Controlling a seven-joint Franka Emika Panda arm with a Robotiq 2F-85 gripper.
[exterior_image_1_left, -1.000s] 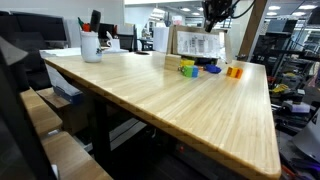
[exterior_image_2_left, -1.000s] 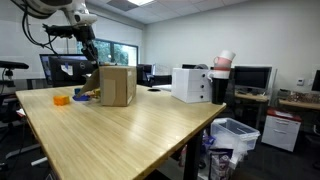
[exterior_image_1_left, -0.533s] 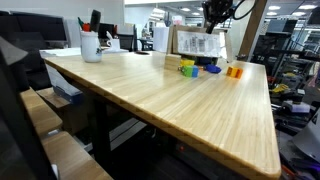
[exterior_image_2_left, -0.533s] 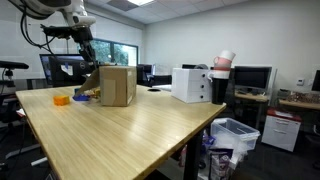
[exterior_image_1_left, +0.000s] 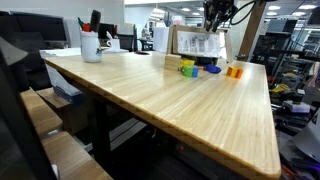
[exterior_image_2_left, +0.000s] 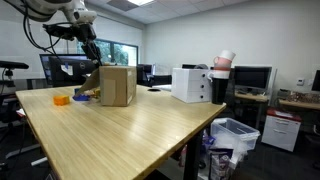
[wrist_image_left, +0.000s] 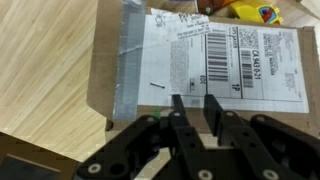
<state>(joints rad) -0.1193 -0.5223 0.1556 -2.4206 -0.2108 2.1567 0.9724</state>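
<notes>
**— What's under you?**
— A cardboard box (wrist_image_left: 108, 45), brown, matte and square-cornered. My gripper (wrist_image_left: 195, 100) hangs just over its open, sloping flap. I cannot tell whether I touch the box.

**— And your fingers?**
— Two black, flat-sided fingers (wrist_image_left: 178, 108), slightly apart, with a narrow gap between them. Nothing sits in that gap.

**— What's on that flap?**
— A white paper shipping label (wrist_image_left: 225, 55) with black barcodes and fine print. A strip of shiny clear tape (wrist_image_left: 125, 60) runs along one edge of it.

**— Where does the box stand?**
— On a wooden table (exterior_image_1_left: 170, 110) of pale, smooth planks with a long, streaky grain. In an exterior view it stands upright near the far end of the table (exterior_image_2_left: 117, 85).

**— Anything beside it?**
— A glossy yellow object (wrist_image_left: 250, 10) lies just past the box's edge. In an exterior view a small orange block (exterior_image_2_left: 62, 99) rests on the table near the box.
</notes>
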